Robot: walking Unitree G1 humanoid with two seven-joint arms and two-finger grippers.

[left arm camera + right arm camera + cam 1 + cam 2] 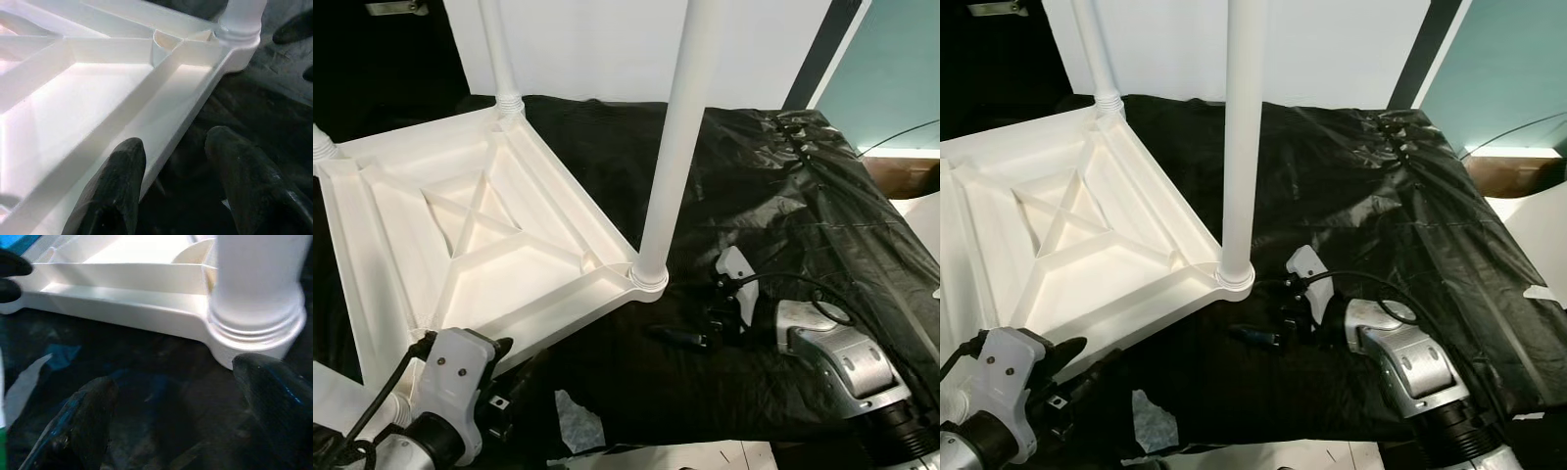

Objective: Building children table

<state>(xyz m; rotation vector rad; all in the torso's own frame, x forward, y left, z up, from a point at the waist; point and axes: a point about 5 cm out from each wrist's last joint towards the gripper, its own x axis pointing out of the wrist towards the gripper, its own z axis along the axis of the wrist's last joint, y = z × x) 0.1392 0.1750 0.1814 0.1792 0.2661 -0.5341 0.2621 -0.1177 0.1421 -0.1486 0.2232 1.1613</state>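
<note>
A white plastic table top lies upside down on black sheeting, its ribbed underside facing up. A tall white leg stands in the near right corner socket, and another leg stands at the far corner. My left gripper is open at the table's front rim. In the left wrist view, one of its fingers is over the rim and the other is outside it. My right gripper is open low on the sheeting, just right of the corner socket, pointing at the leg's base.
Black plastic sheeting covers the work surface and runs off to the right. A white scrap lies on it near the front edge. A white wall stands behind, with a teal panel and cables at the far right.
</note>
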